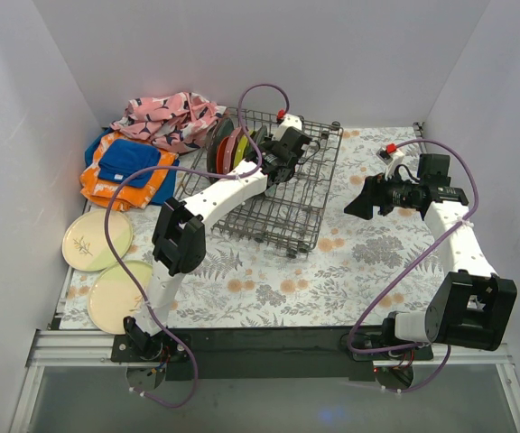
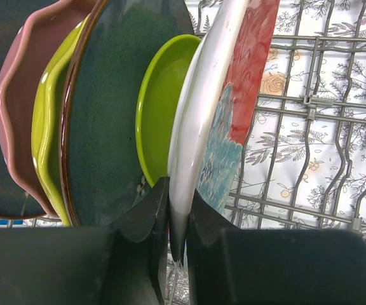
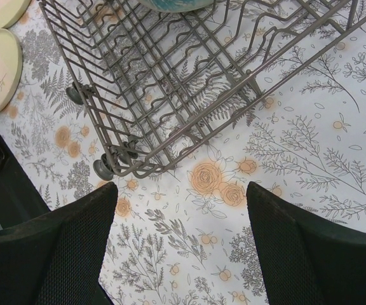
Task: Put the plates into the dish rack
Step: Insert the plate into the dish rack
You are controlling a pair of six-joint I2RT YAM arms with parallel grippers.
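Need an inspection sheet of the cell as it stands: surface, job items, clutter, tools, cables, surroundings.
Surface: floral table cover, no spills seen.
Job's things: dish rack centre back, with racked plates on edge at its left end. One cream plate and a second cream plate lie flat front left, outside the rack.
Clutter: folded cloths and pink patterned cloth, back left.
Tools: left tool shut on red and teal flower plate, upright beside the racked plates. Right tool open, empty, over the cover.
Cables: left cable arcs over the rack; right cable loops over the cover.
Surroundings: white walls on three sides.
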